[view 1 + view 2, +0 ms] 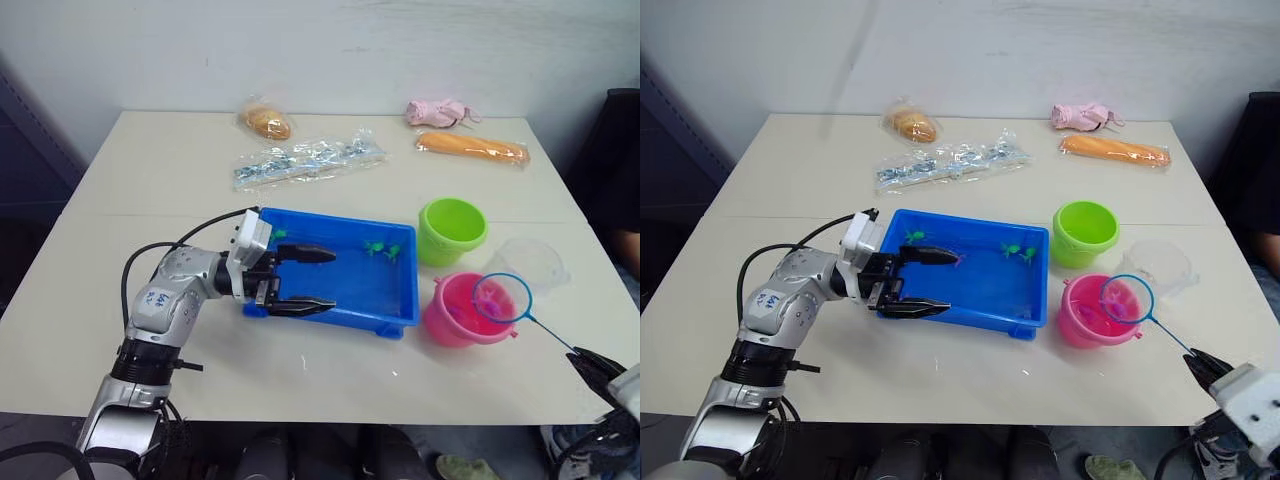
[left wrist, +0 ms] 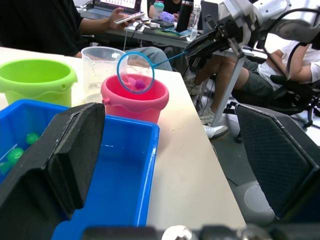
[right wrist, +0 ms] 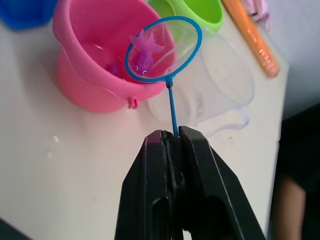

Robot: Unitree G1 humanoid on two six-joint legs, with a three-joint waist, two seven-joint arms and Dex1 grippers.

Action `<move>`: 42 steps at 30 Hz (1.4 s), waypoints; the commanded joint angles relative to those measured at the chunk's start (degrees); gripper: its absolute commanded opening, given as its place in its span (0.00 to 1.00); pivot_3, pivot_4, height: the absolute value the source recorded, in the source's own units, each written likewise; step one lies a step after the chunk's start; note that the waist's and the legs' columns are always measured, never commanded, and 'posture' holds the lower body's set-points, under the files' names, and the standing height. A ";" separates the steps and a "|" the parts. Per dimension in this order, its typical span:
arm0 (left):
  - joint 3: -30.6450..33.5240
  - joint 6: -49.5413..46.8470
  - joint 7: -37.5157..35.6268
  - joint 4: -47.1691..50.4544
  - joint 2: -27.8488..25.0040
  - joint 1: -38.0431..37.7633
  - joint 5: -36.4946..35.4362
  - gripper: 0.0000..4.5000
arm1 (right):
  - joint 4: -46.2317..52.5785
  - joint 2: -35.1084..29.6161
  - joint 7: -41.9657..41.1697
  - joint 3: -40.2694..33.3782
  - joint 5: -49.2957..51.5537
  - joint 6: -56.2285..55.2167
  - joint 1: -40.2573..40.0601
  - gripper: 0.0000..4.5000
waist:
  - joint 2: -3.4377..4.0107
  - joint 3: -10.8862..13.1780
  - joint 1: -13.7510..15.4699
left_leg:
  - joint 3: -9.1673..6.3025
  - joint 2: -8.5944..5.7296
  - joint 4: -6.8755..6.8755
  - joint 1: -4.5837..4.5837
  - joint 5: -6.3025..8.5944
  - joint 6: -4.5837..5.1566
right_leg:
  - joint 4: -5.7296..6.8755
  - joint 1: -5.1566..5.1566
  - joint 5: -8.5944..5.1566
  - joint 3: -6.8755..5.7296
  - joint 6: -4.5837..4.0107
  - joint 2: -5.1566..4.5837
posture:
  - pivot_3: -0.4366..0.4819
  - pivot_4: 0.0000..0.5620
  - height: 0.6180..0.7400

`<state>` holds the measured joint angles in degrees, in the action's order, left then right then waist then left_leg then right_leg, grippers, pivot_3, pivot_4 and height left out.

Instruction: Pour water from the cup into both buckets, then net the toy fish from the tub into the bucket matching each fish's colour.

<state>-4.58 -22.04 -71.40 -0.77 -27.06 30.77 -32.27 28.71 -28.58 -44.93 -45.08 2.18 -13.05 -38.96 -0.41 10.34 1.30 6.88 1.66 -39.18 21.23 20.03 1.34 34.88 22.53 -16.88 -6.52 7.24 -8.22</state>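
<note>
The blue tub (image 1: 330, 219) lies mid-table with green toy fish (image 1: 383, 248) at its far side. My left gripper (image 1: 333, 280) is open over the tub's near-left corner, holding nothing. My right gripper (image 3: 172, 135) is shut on the thin handle of the net (image 3: 163, 49). The hoop hangs over the pink bucket (image 1: 448, 318) with a pink fish (image 3: 144, 55) in the mesh. Another pink fish (image 3: 114, 70) lies inside that bucket. The green bucket (image 1: 452, 230) stands just behind the pink one, and the clear cup (image 1: 530, 262) stands to the right of both.
Along the far side of the table lie a bagged bun (image 1: 266, 122), a clear packet (image 1: 308, 160), a pink toy (image 1: 437, 112) and a long orange packet (image 1: 472, 148). A person (image 1: 622, 190) sits beyond the right edge.
</note>
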 commanded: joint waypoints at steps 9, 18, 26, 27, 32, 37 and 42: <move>0.80 0.42 1.33 3.28 -0.08 -1.13 -0.40 0.99 | -11.88 -3.25 21.20 -6.16 -30.47 -38.64 3.38 0.00 | 0.01 0.00 -0.16 | 0.03 0.06 0.00 -0.08 -0.05 -0.08 | -0.01 0.00 -0.03 0.09 -0.05 0.00 | 0.48 0.27 1.00; 1.11 0.72 1.45 3.24 -0.36 -1.33 -0.40 0.99 | -12.76 -4.32 35.12 -7.82 -44.52 -44.63 3.40 0.00 | 0.03 -0.02 -0.26 | 0.00 0.10 0.00 -0.10 -0.11 -0.16 | 0.04 0.02 -0.07 0.10 -0.11 0.00 | 0.48 0.27 1.00; 1.80 1.15 1.38 2.32 -1.12 -1.04 -0.11 0.99 | -10.75 -3.53 32.58 -2.83 -32.52 -36.07 0.84 0.00 | 0.03 -0.02 -0.60 | -0.01 0.11 0.00 -0.09 -0.11 -0.14 | 0.06 0.02 -0.07 0.09 -0.11 0.00 | 0.48 0.27 1.00; 2.35 1.43 1.31 1.88 -1.75 -1.05 0.05 0.99 | -9.02 -4.30 29.70 0.43 -24.80 -32.51 -0.30 0.00 | 0.03 -0.02 -0.72 | -0.03 0.12 0.00 -0.10 -0.11 -0.14 | 0.05 0.01 -0.07 0.09 -0.12 0.00 | 0.48 0.27 1.00; 6.20 3.82 1.17 -1.42 -5.17 -2.28 0.76 0.99 | -0.68 -6.47 21.73 9.71 4.99 -14.01 0.82 0.00 | 0.05 -0.03 -1.90 | -0.06 0.17 0.00 -0.18 -0.13 -0.10 | 0.18 -0.01 -0.08 0.12 -0.14 -0.05 | 0.48 0.27 1.00; 12.16 9.93 1.77 -6.08 -9.43 -4.51 2.67 0.99 | 5.12 -12.78 16.89 12.97 24.71 4.17 8.51 0.00 | 0.05 -0.03 -1.84 | -0.11 0.12 -0.01 -0.18 -0.14 -0.01 | 0.22 -0.01 -0.08 0.06 -0.15 -0.18 | 0.48 0.27 1.00; 16.27 13.55 1.19 -10.93 -15.86 -6.40 5.12 0.99 | 10.23 -24.55 15.00 22.59 32.42 25.91 19.37 0.00 | 0.04 -0.02 -1.56 | -0.17 0.15 -0.01 -0.12 -0.14 0.01 | 0.25 0.05 -0.10 -0.03 -0.20 -0.20 | 0.48 0.27 1.00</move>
<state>9.60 -10.20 -69.87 -11.46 -41.78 24.70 -27.75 36.84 -51.83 -29.99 -23.61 32.31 7.51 -21.25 -0.37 10.32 -0.26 6.71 1.78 -39.19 21.14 19.89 1.36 35.13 22.60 -16.97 -6.60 7.04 -8.46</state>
